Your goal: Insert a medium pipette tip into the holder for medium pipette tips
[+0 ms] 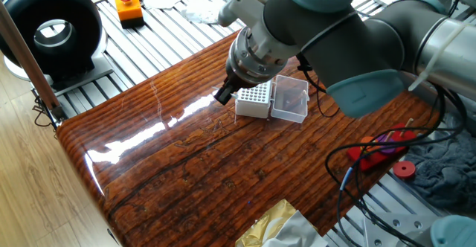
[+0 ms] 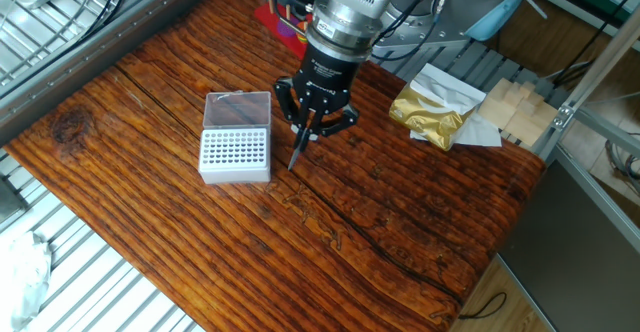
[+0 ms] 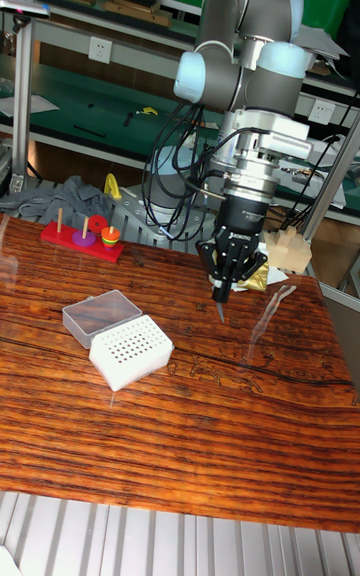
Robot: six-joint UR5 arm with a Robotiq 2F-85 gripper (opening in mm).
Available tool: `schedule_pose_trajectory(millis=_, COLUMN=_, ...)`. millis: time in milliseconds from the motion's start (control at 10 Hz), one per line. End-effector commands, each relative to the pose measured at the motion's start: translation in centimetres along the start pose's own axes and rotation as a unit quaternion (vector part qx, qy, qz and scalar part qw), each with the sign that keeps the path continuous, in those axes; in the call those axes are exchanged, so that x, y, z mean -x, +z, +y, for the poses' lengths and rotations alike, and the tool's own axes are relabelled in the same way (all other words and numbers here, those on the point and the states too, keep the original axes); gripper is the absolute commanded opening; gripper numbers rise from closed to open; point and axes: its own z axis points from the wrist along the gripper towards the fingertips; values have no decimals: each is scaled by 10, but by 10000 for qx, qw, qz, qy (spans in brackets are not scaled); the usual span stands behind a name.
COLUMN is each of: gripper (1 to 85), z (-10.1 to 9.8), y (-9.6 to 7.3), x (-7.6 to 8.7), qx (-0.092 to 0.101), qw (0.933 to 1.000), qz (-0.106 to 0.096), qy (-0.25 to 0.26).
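The holder (image 2: 236, 152) is a small white block with a grid of holes on top, and its clear lid (image 2: 238, 107) lies open behind it. My gripper (image 2: 312, 124) hangs just to the right of it, shut on the medium pipette tip (image 2: 298, 154). The slender tip points down and ends well above the wood, beside the block, not over the holes. In the tall fixed view the gripper (image 3: 222, 281) holds the tip (image 3: 219, 307) to the right of the holder (image 3: 130, 353). In one fixed view the gripper (image 1: 225, 93) stands at the near-left corner of the holder (image 1: 253, 100).
A gold foil pouch (image 2: 430, 112) and wooden blocks (image 2: 510, 107) lie at the table's far right. A red peg toy (image 3: 80, 236) stands behind the holder, by a grey cloth. Cables (image 1: 357, 158) trail over one table edge. An orange stop button (image 1: 129, 7) sits off the table.
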Motion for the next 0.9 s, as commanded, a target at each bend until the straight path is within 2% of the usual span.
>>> schedule_pose_trajectory(millis=0, gripper=10, z=5, y=-1, x=4, qx=57, qw=9999, qz=-13, qy=89)
schedule_pose_trajectory(millis=800, gripper=10, z=12, y=5, x=9, qx=66, qw=9999, qz=-32, qy=111)
